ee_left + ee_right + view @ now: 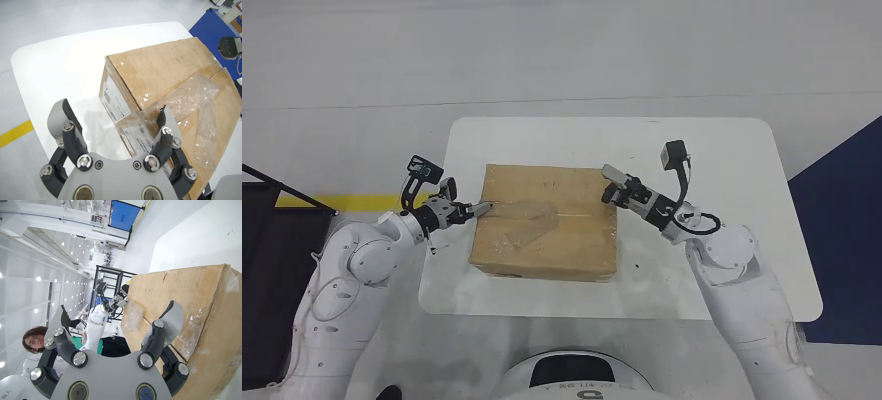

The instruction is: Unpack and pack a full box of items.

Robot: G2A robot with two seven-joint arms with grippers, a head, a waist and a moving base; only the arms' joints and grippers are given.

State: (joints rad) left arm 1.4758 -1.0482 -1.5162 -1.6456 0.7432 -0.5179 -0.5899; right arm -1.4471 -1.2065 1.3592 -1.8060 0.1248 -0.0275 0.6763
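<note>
A closed brown cardboard box (562, 195) sits on the left half of the white table (722, 160). Crumpled clear packing tape (522, 222) lies loose along the seam of its top flaps (191, 98). My left gripper (480, 209) is open at the box's left end, one finger (165, 117) over the top edge against the tape, the other (65, 111) off the side above the table. My right gripper (610, 190) is open at the box's right end, both fingers in the air clear of the box (147, 319). The far left gripper (121, 301) touches the tape (133, 317).
White labels (115, 102) cover the box's left end face. The box (160, 62) stands left of the table's middle, with bare table (56, 62) on all sides. A yellow floor line (352, 201) runs left of the table. A blue panel (852, 220) stands to the right.
</note>
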